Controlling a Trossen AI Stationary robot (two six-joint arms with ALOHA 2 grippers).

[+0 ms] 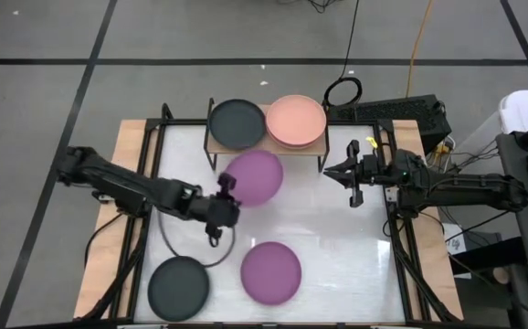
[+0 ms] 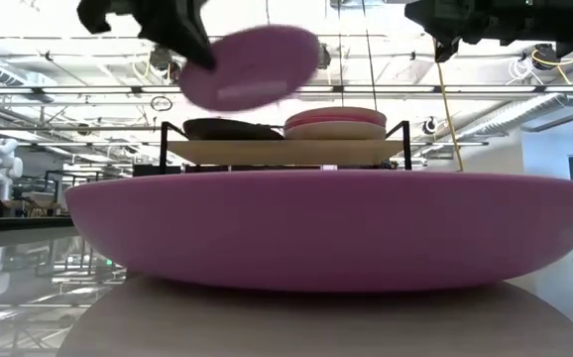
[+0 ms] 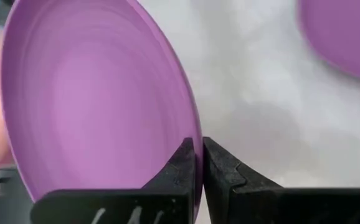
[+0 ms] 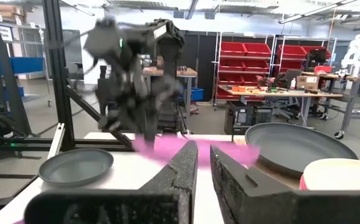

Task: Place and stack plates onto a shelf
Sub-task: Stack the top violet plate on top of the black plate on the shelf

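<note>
A purple plate (image 1: 255, 176) (image 2: 252, 64) hangs tilted above the table's middle, in front of the shelf (image 2: 286, 151), with my left gripper (image 1: 227, 187) (image 3: 198, 149) shut on it. On the shelf lie a black plate (image 1: 237, 124) and a salmon pink plate (image 1: 296, 121), which tops a small stack (image 2: 336, 124). A second purple plate (image 1: 271, 271) and another black plate (image 1: 178, 288) rest flat on the table near its front edge. My right gripper (image 1: 342, 172) (image 4: 203, 168) waits raised at the shelf's right end, with a narrow gap between its fingers and nothing in it. My left gripper pinches the purple plate's rim (image 3: 195, 146) between its two fingers, one on the hollow upper face and one on the underside. The fingers come from the table's left, slanting down. The plate is lifted clear of the table and tilted.
A black cable loop (image 1: 186, 242) hangs from my left arm above the table. The white tabletop (image 1: 355, 247) is bare to the right of the near purple plate. Black frame posts stand at the table's sides.
</note>
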